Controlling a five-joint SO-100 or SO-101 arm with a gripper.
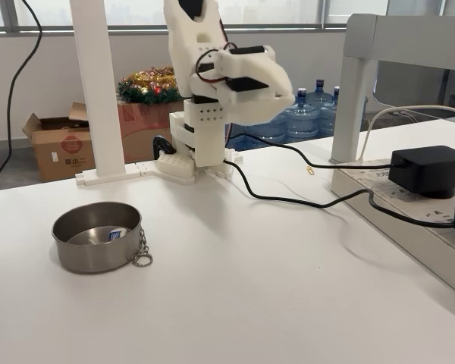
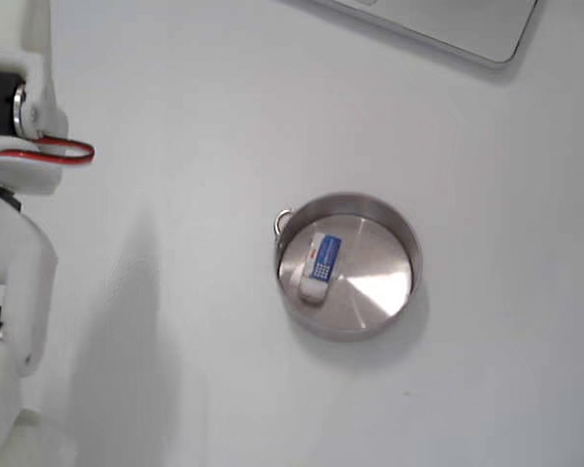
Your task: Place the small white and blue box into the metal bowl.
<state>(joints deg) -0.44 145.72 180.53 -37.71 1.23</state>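
Note:
The metal bowl (image 1: 91, 254) stands on the white table at the left of a fixed view, its clasp ring (image 1: 142, 258) hanging at the front right of the rim. The small white and blue box (image 1: 117, 234) lies inside it. From above, the box (image 2: 319, 265) rests flat on the left half of the bowl's (image 2: 382, 284) floor, blue face up. My arm is folded back at its base, well behind and to the right of the bowl. The gripper (image 1: 288, 95) points right, raised above the table, its jaws together with nothing between them.
A black cable (image 1: 288, 199) runs across the table from the arm's base to a power strip with a black adapter (image 1: 428, 171) at the right. A white post (image 1: 98, 91) stands behind the bowl. A grey flat device (image 2: 448, 19) lies at the top edge.

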